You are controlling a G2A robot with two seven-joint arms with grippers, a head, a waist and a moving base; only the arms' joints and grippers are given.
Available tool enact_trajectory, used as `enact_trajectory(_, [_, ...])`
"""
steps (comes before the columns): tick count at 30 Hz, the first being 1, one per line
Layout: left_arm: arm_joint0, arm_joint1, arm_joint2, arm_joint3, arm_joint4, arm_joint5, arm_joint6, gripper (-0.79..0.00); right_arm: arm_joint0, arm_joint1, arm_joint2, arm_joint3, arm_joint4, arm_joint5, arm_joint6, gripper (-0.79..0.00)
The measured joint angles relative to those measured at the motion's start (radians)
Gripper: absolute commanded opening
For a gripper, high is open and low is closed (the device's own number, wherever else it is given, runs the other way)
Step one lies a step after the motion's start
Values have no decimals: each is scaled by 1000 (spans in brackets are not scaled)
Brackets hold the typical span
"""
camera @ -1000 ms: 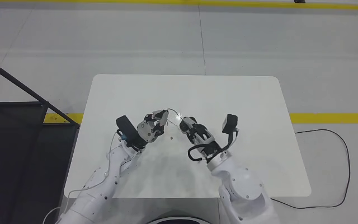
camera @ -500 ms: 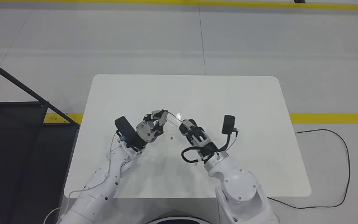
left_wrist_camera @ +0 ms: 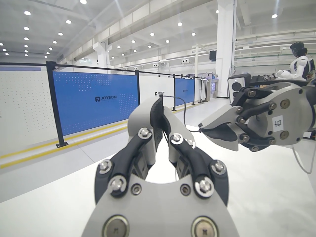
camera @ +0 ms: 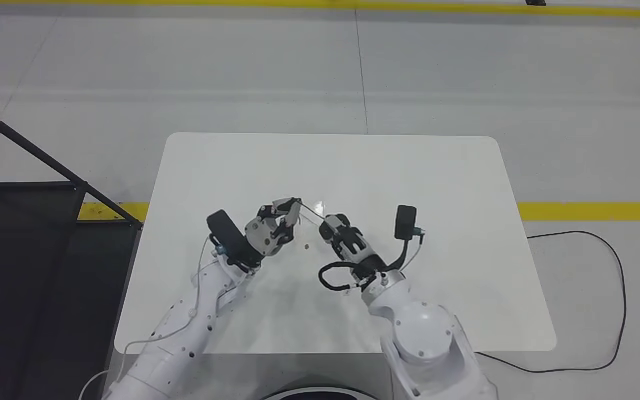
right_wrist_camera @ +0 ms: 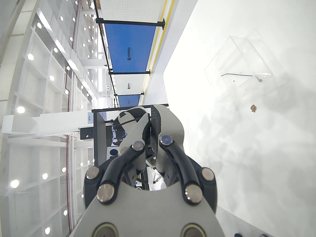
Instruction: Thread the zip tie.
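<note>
A thin black zip tie (left_wrist_camera: 185,110) arcs in the air between my two grippers, above the middle of the white table (camera: 440,180). My left gripper (left_wrist_camera: 161,104) is shut on one end, with the strap sticking out past its ribbed pads. My right gripper (left_wrist_camera: 203,129) is shut on the other end at its fingertips, close beside the left one. From above, the left gripper (camera: 288,212) and right gripper (camera: 328,226) point at each other a small gap apart. In the right wrist view the right gripper (right_wrist_camera: 151,110) has its fingers pressed together.
A clear plastic box (right_wrist_camera: 237,70) stands on the table beyond the right gripper, with another black zip tie (right_wrist_camera: 237,75) lying in it. A small brown scrap (right_wrist_camera: 253,108) lies beside the box. Bare table spreads to the right and the far side.
The right arm has shifted a little to the left, bringing its gripper closer to the left gripper. The left gripper has hardly moved.
</note>
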Motion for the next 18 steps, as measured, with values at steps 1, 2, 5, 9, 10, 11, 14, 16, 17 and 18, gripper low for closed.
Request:
enact_trajectory(1, [0,0,0,0,4,0,1,-785,-2,0,2,-2,6,-4,0,-785])
enact_trajectory(2, [0,0,0,0,7,0,2,-785,-3,0,3,-4,10,-6,-1,-785])
enact_trajectory(5, [1,0,-2,1,16,4,5,-785,-6,0,7,-8,21,-12,-1,-785])
enact_trajectory(9, [2,-1,-2,-1,18,3,9,-785,-4,0,2,-7,15,-5,-1,-785])
enact_trajectory(10, [3,-1,-2,-1,19,3,10,-785,-1,0,-2,-5,12,-1,-3,-785])
enact_trajectory(11, [3,-2,-3,-2,20,2,10,-785,1,-1,-4,-4,10,2,-5,-785])
enact_trajectory(14, [4,-2,-3,-2,23,2,12,-785,8,-2,-11,0,4,17,-10,-785])
enact_trajectory(16, [4,-2,-4,-3,24,1,13,-785,13,-2,-16,2,-4,36,-16,-785])
enact_trajectory(17, [4,-3,-4,-3,24,-2,15,-785,16,-3,-18,3,-9,46,-20,-785])
enact_trajectory(18, [4,-3,-4,-3,22,-6,16,-785,18,-3,-21,3,-12,55,-24,-785])
